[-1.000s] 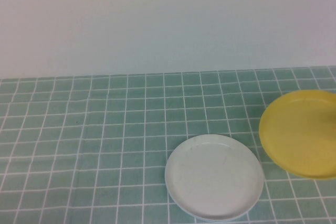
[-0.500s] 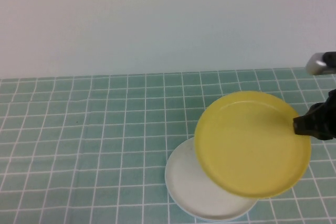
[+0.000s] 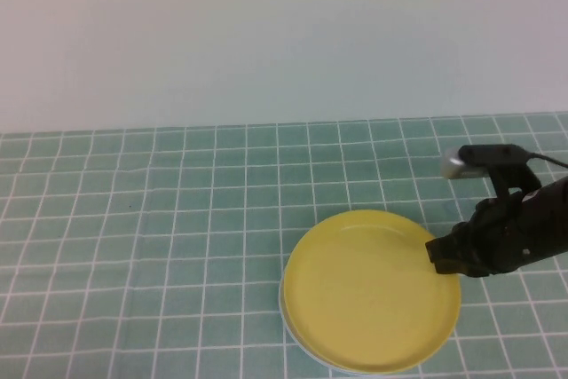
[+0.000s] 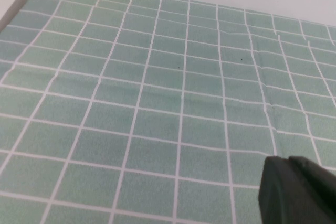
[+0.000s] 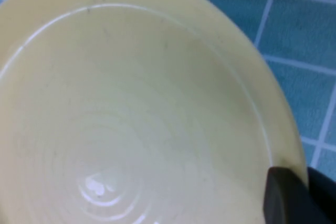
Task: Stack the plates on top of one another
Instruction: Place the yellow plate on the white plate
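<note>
While the right gripper [image 3: 441,253] is pinching the yellow plate [image 3: 368,290] by its rim, that plate is lying over the white plate [image 3: 297,343], whose edge is peeking out beneath, away from the gripper. Open green tablecloth [image 3: 160,219] is stretching wide beyond the plates. Only the left wrist view is showing the left gripper [image 4: 294,187], clenched shut over bare cloth, holding nothing. The right wrist view is showing the pinched rim close up.
</note>
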